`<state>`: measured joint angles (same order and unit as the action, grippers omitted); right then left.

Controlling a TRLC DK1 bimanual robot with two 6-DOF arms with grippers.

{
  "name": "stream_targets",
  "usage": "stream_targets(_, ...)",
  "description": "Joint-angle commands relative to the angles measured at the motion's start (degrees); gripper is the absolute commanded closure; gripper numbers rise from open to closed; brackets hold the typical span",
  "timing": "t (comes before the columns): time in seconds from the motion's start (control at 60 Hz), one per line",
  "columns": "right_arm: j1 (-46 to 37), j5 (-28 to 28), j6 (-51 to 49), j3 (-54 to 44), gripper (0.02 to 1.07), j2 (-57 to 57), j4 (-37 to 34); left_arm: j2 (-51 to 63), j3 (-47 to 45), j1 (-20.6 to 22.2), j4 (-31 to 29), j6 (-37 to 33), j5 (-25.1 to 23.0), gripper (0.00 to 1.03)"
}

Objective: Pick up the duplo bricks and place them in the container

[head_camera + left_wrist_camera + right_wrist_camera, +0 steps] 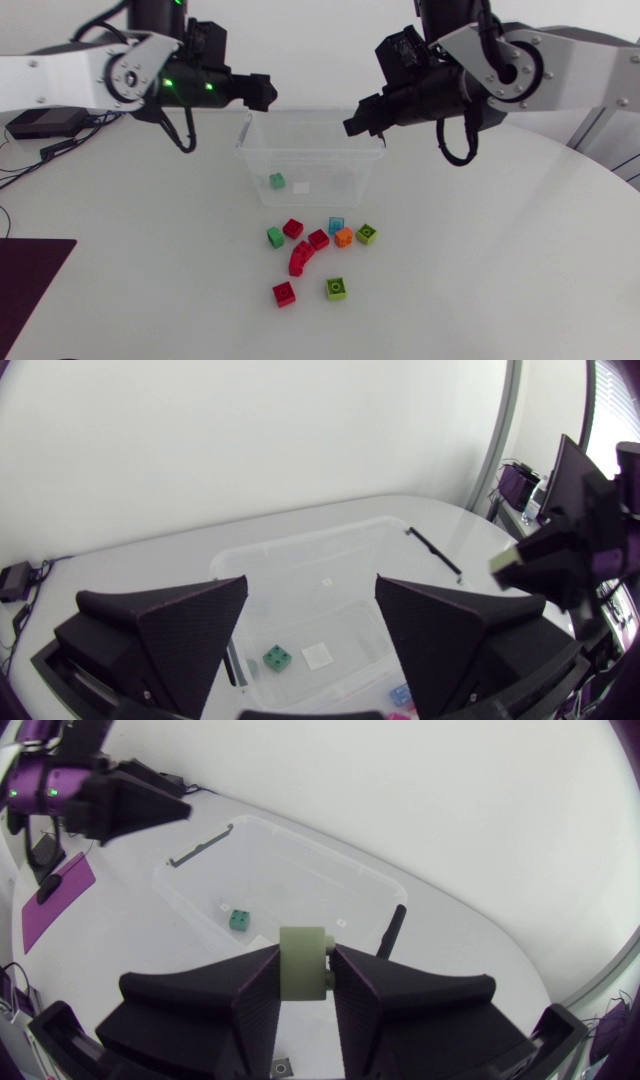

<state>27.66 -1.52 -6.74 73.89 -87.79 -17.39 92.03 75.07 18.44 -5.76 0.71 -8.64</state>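
Right gripper point(360, 123) clenched on a pale green brick point(303, 967), one finger pressing each side. Held in the air at the far right corner of the clear container point(262, 198), with the tub ahead of and below the fingers.

Left gripper point(311, 584) released, fingers spread wide, nothing between them. Hanging above the table by the container's far left corner, with the tub visible through the gap.

In the container: one teal brick point(277, 180) lying on the floor, just beside a small white label point(300, 187).

Loose on the table just in front of the container:
- Row nearest the tub: green brick point(275, 237), red brick point(293, 228), second red brick point(319, 239), blue brick point(337, 226), orange brick point(344, 237), olive brick point(366, 234). Orange sits just beside blue and the second red one.
- Curved red piece point(300, 258) just in front of the second red brick.
- Further forward, apart from the rest: lone red brick point(284, 293) and lime brick point(336, 288), near each other but not touching.

Dark mat point(30, 280) at the table's near left edge, well apart from the bricks.
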Motion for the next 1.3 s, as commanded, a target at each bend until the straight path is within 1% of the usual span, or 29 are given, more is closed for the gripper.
stream_targets(0.0,-0.8,0.1,-1.3,3.2,0.85,-4.1,1.5,-6.7,-3.4,-0.6,-2.8,-4.2,-3.0,0.09)
stream_targets(0.067,-0.8,0.1,-1.5,5.0,0.85,-6.3,2.2,-9.3,-5.5,-0.7,-6.2,-7.7,-4.9,0.09)
stream_targets(0.167,-0.8,0.3,-1.7,7.3,0.85,-9.5,3.9,-12.4,-10.6,-0.7,-7.9,-12.4,-7.5,0.09)
stream_targets(0.3,-1.1,0.4,-2.1,10.4,0.84,-14.9,5.3,-14.7,-18.2,-0.7,-9.5,-19.9,-9.0,0.09)
stream_targets(0.367,-1.4,0.4,-2.1,12.3,0.83,-17.5,5.3,-14.9,-20.6,-0.6,-9.7,-22.2,-9.1,0.09)
stream_targets(0.383,-1.5,0.4,-2.1,12.9,0.83,-18.2,5.3,-14.8,-21.8,-0.4,-9.8,-23.7,-9.1,0.09)
stream_targets(0.433,-1.8,0.4,-2.1,14.4,0.81,-20.5,5.4,-14.4,-23.1,-0.3,-9.8,-25.1,-9.1,0.09)
stream_targets(0.483,-2.0,0.2,-2.1,15.9,0.73,-22.8,5.7,-12.9,-24.7,0.4,-9.8,-27.4,-9.1,0.09)
stream_targets(0.5,-2.1,0.2,-2.1,16.4,0.68,-23.3,5.7,-12.7,-25.1,0.5,-9.7,-28.1,-9.1,0.09)
stream_targets(0.55,-2.3,0.0,-2.0,17.4,0.48,-24.4,5.7,-10.8,-25.4,0.6,-9.5,-29.3,-9.1,0.09)
stream_targets(0.633,-2.2,-0.1,-1.9,17.8,0.21,-24.4,5.4,-8.7,-25.5,0.8,-9.4,-31.1,-9.2,0.09)
stream_targets(0.65,-2.2,-0.2,-1.9,17.7,0.17,-24.1,5.4,-8.0,-25.5,0.8,-9.4,-31.6,-9.2,0.09)
stream_targets(0.7,-2.1,-0.1,-1.9,17.2,0.12,-23.0,5.3,-6.3,-25.3,0.8,-9.4,-32.8,-9.2,0.09)
stream_targets(0.783,-1.9,-0.1,-1.8,15.5,0.12,-20.3,5.4,-3.8,-25.2,1.0,-8.7,-34.3,-9.2,0.09)
stream_targets(0.95,-1.2,0.0,-2.0,9.3,0.12,-10.9,5.2,1.8,-24.8,1.6,-7.0,-35.2,-9.2,0.09)
stream_targets(1.183,0.2,0.3,-1.1,-3.5,0.12,1.8,5.8,7.0,-25.0,2.5,-4.2,-35.9,-9.2,0.09)
stream_targets(1.283,0.8,0.4,-1.0,-10.3,0.12,6.1,7.5,9.0,-25.1,2.9,-2.8,-35.9,-9.3,0.09)
